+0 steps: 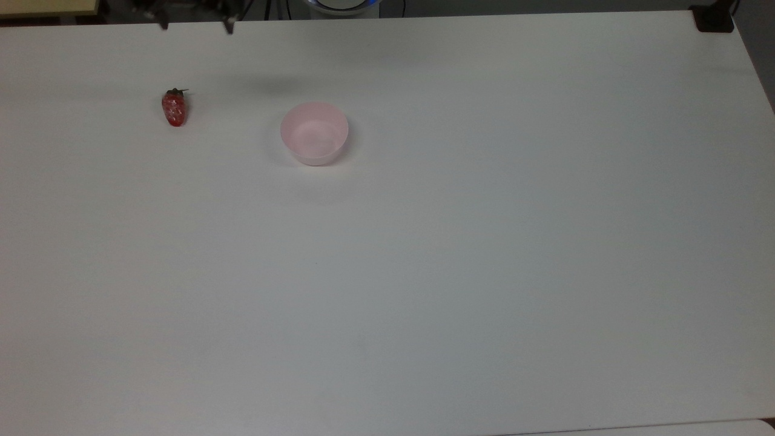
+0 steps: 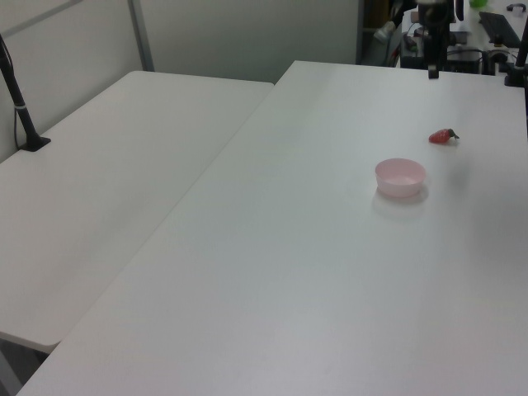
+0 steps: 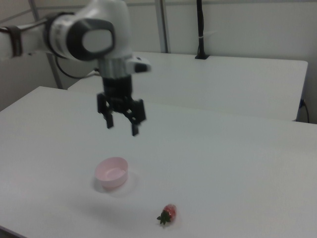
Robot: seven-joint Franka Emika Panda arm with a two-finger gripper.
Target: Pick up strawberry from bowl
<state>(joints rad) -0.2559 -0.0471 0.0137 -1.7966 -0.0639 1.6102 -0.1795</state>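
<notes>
The red strawberry (image 1: 174, 108) with its green cap lies on the white table, well to the top view's left of the pale pink bowl (image 1: 314, 133). The strawberry (image 2: 443, 137) rests beyond the bowl (image 2: 400, 176) in the left view, and the strawberry (image 3: 168, 214) lies in front and to the right of the bowl (image 3: 112, 173) in the right view. The bowl holds nothing. My gripper (image 3: 122, 126) hangs open high above the table, with nothing between its fingers (image 3: 134, 130). Its fingertips (image 1: 229, 26) show at the top view's upper edge.
The white table (image 1: 424, 254) spreads wide around the bowl. A second white table (image 2: 99, 214) adjoins it on the left view's left, with a black post (image 2: 21, 103) clamped to it. A black clamp (image 1: 714, 18) sits at the top view's far right corner.
</notes>
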